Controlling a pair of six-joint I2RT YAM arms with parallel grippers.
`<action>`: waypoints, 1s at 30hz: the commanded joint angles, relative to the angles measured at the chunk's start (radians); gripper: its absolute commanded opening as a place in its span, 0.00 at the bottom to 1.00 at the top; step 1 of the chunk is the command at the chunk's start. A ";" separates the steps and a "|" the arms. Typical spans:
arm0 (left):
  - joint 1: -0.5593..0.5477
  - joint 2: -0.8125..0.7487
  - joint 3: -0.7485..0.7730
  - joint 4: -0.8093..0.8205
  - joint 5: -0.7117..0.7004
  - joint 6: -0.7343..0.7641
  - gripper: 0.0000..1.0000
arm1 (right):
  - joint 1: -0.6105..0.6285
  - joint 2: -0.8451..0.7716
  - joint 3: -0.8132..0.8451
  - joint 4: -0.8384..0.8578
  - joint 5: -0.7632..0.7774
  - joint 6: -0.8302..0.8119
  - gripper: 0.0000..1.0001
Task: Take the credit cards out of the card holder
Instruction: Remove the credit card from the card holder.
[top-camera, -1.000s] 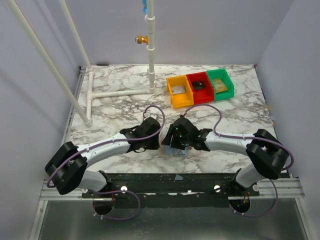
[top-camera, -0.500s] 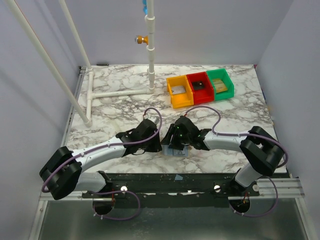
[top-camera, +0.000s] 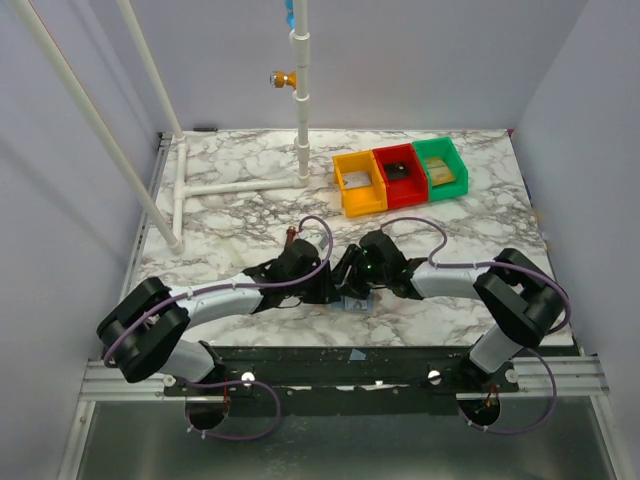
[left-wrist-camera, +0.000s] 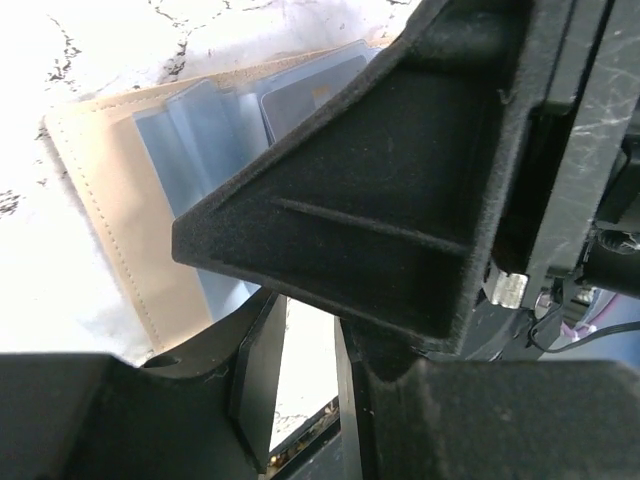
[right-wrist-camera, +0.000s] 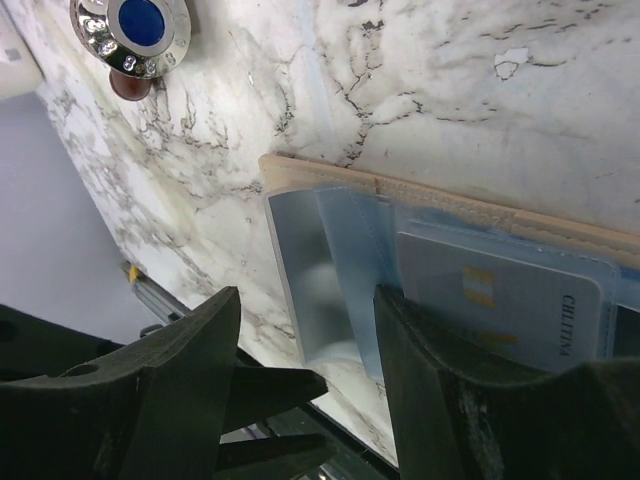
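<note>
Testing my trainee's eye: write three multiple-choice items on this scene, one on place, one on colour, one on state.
1. The card holder lies: A in a bin; B on the table between left claw and right claw; C held aloft.
2. The middle bin is: A red; B yellow; C green.
3. The chip card is: A loose; B lifted; C in the holder's pocket.
B: it rests on marble between them. A: red sits between yellow bin and green bin. C: clear plastic covers it.
</note>
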 joint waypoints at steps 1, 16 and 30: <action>0.001 0.040 -0.043 0.161 0.031 -0.048 0.27 | -0.011 0.005 -0.044 0.036 -0.041 0.042 0.60; -0.013 0.153 -0.077 0.208 -0.081 -0.131 0.26 | -0.022 -0.044 -0.072 0.059 -0.044 0.053 0.62; -0.014 0.104 -0.057 0.103 -0.127 -0.120 0.26 | -0.028 -0.206 -0.009 -0.260 0.146 -0.119 0.64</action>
